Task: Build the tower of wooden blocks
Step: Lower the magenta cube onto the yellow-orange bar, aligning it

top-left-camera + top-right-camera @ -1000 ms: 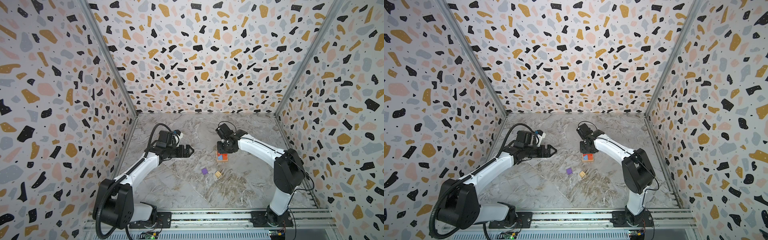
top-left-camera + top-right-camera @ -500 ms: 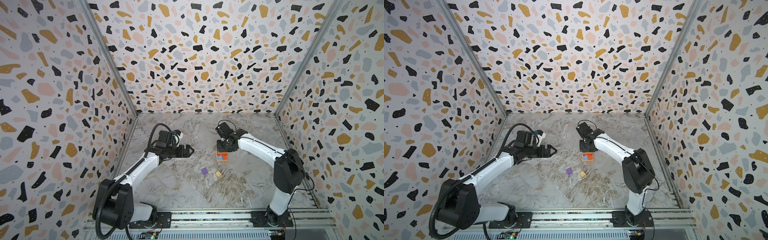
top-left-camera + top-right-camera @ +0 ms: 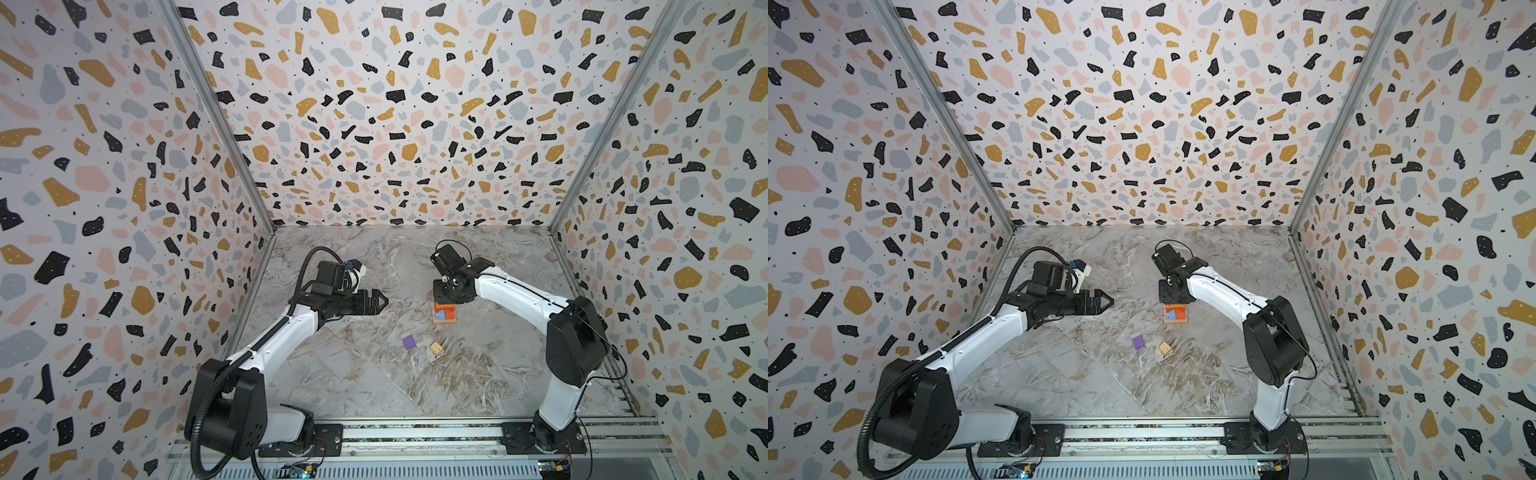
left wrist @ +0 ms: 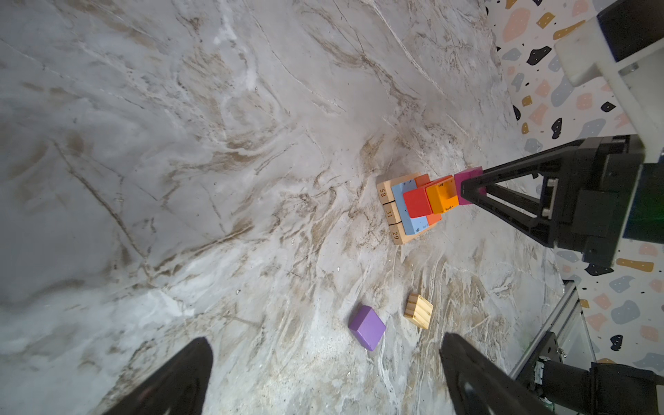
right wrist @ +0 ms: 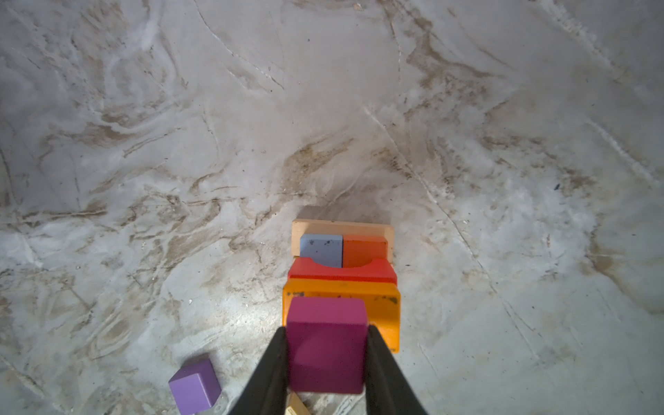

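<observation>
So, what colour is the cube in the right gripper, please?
Magenta cube; clearest in right wrist view.

Right gripper [image 3: 446, 300] over tower [image 3: 444, 314] (purple cube [image 3: 409, 342] nearby).

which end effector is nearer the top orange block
Right. The right end effector is just above the top orange block, shut on a magenta cube; the left end effector hovers open, off to its left.
</observation>
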